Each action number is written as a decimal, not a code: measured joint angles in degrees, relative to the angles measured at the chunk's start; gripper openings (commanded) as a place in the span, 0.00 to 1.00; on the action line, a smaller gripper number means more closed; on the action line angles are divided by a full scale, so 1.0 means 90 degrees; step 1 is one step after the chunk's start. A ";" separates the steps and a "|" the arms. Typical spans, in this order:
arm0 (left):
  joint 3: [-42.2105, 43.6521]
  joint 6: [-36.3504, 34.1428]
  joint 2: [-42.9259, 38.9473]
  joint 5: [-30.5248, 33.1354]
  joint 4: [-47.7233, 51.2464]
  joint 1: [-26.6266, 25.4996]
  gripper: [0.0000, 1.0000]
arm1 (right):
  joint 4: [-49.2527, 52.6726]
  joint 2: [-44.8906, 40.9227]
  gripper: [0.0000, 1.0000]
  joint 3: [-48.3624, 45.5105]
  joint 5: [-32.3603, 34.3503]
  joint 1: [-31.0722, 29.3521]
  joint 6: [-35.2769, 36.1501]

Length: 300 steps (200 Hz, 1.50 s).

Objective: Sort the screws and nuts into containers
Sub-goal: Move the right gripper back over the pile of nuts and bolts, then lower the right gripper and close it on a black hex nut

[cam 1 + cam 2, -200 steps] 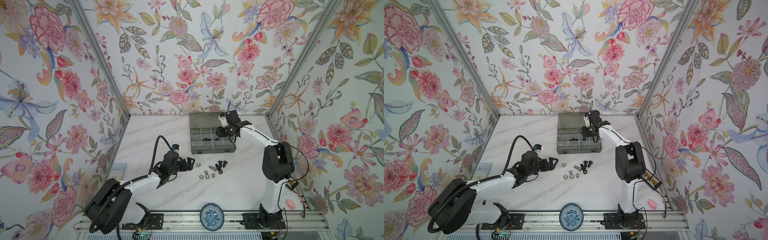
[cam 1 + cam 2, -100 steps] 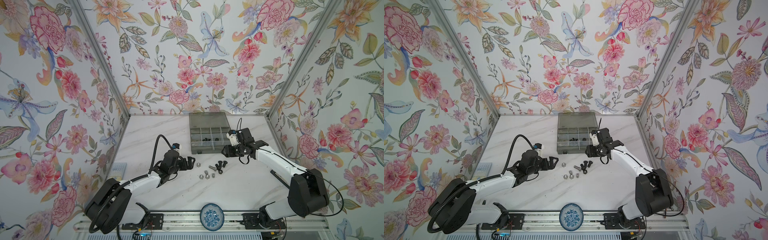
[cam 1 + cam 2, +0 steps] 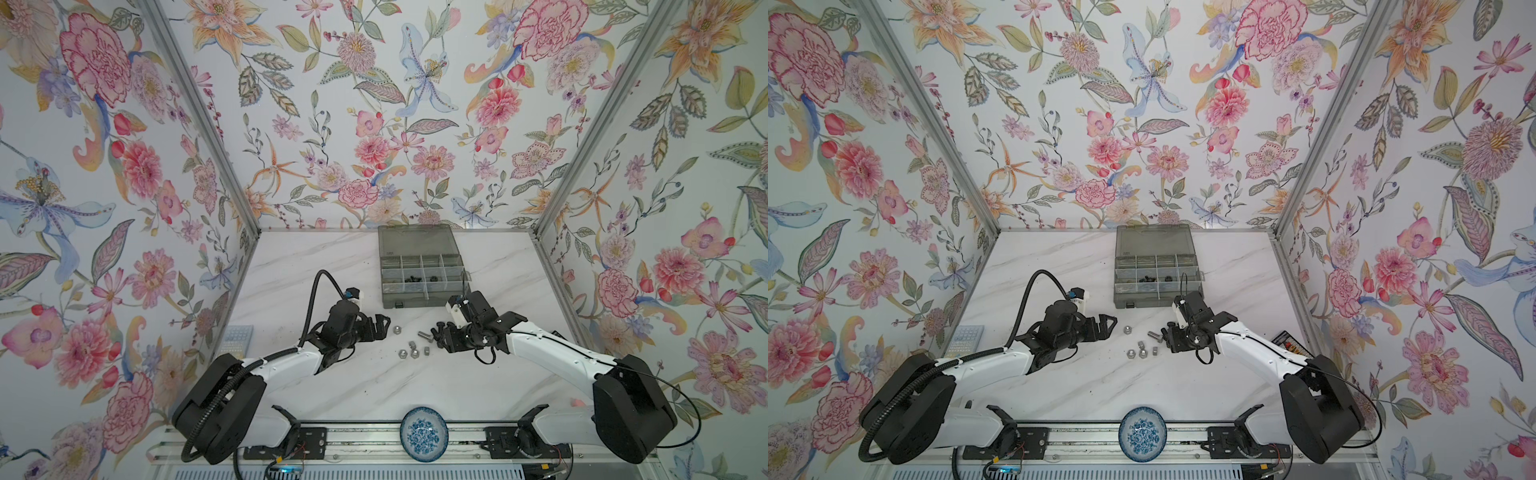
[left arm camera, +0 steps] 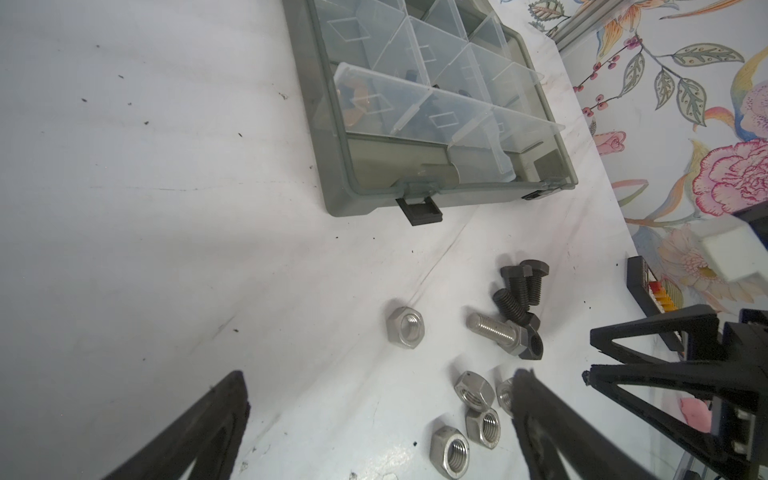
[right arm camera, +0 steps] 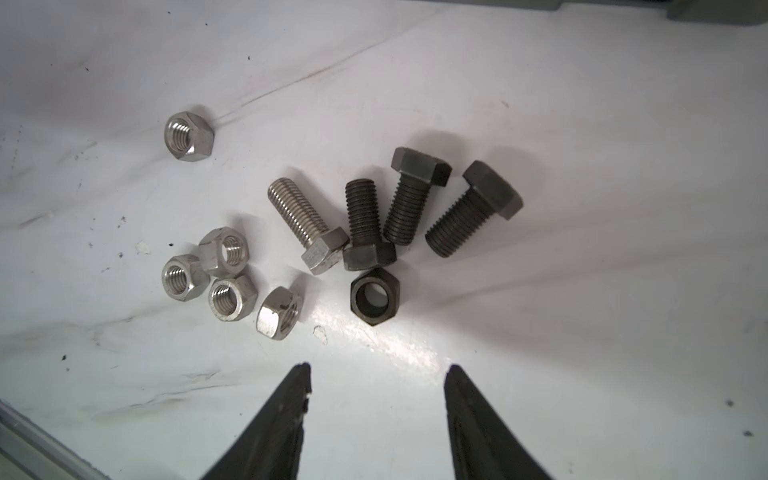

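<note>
Floral wallpaper (image 3: 374, 124) encloses the white marble desk (image 3: 415, 386). At its back the grey organiser box (image 3: 384, 286) stands lid-open, with small black pieces (image 3: 412, 279) in two middle-row compartments (image 3: 440, 281). Four screws (image 5: 409, 199) and six nuts (image 5: 224, 274) lie loose on the desk between the arms. Wide open and empty, the left gripper (image 3: 382, 328) faces them. The right gripper (image 5: 378, 368) has its jaws parted just beside the screws, holding nothing.

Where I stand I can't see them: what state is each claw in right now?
Left claw: open, holding nothing.
Right claw: open, holding nothing.
</note>
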<state>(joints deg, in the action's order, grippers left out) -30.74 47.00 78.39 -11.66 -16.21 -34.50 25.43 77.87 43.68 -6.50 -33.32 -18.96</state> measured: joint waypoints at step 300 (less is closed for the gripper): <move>0.0000 0.0000 0.0017 0.0005 -0.0017 -0.0032 1.00 | -0.0911 0.1253 0.17 0.0087 0.0653 -0.0551 -0.0015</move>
<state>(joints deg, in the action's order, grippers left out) -30.74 47.00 78.54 -11.62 -16.36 -34.79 17.23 89.14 44.47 -0.62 -38.28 -19.09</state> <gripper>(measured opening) 0.995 0.231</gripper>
